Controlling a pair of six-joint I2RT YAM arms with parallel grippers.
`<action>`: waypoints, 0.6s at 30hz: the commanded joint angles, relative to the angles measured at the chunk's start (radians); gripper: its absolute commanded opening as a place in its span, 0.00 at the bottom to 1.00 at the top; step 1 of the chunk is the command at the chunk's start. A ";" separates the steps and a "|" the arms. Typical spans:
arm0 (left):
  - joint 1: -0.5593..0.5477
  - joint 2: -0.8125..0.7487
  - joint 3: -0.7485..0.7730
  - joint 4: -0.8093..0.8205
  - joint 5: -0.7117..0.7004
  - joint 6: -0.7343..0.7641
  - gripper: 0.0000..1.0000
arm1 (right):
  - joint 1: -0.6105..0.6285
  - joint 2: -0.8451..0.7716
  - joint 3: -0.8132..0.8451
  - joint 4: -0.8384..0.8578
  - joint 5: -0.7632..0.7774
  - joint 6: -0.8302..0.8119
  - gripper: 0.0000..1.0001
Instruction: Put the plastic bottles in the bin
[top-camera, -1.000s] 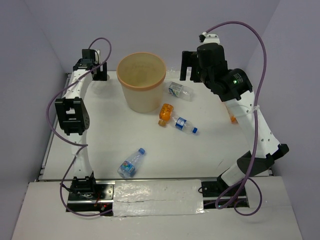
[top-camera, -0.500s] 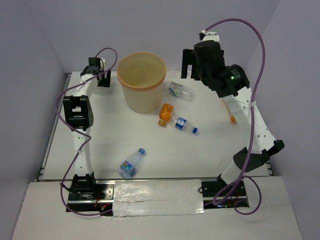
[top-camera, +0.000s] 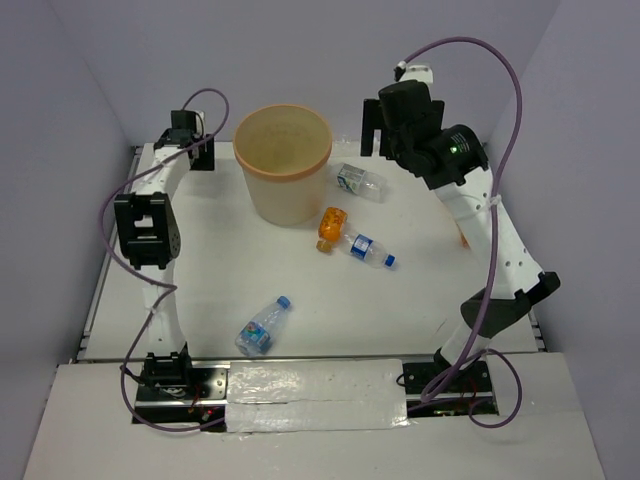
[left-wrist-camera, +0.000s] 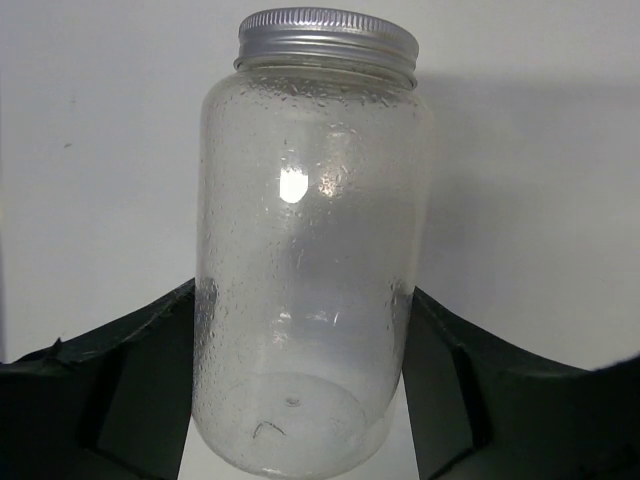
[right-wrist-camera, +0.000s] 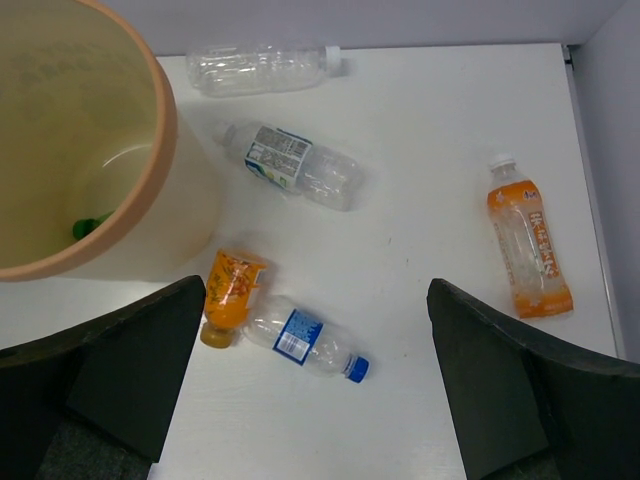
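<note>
My left gripper (left-wrist-camera: 305, 395) is shut on a clear jar (left-wrist-camera: 310, 230) with a silver screw lid; both fingers (left-wrist-camera: 140, 385) press its sides. In the top view this gripper (top-camera: 197, 152) sits at the far left, beside the bin (top-camera: 283, 171). My right gripper (right-wrist-camera: 315, 390) hangs open high over the table, holding nothing. Under it lie a clear blue-capped bottle (right-wrist-camera: 303, 339) and a small orange bottle (right-wrist-camera: 230, 288). Farther off are a labelled clear bottle (right-wrist-camera: 297, 166), a clear white-capped bottle (right-wrist-camera: 262, 68) and an orange bottle (right-wrist-camera: 528, 238). Something green (right-wrist-camera: 90, 226) lies in the bin (right-wrist-camera: 165, 120).
Another clear blue-capped bottle (top-camera: 262, 326) lies near the front of the table, between the two arm bases. Grey walls close in the table at the back and both sides. Purple cables loop above each arm.
My left gripper's jaws have come in onto the jar, and that arm has shifted slightly at the far left corner. The right arm has drawn a little back and left.
</note>
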 joint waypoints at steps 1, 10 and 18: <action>-0.003 -0.244 0.024 -0.014 0.028 -0.092 0.49 | 0.004 -0.057 0.016 -0.039 0.042 0.033 1.00; -0.014 -0.627 0.031 -0.074 0.425 -0.300 0.54 | -0.016 -0.322 -0.362 0.012 0.072 0.193 1.00; -0.282 -0.555 0.241 -0.252 0.490 -0.274 0.53 | -0.070 -0.556 -0.809 0.039 -0.110 0.314 1.00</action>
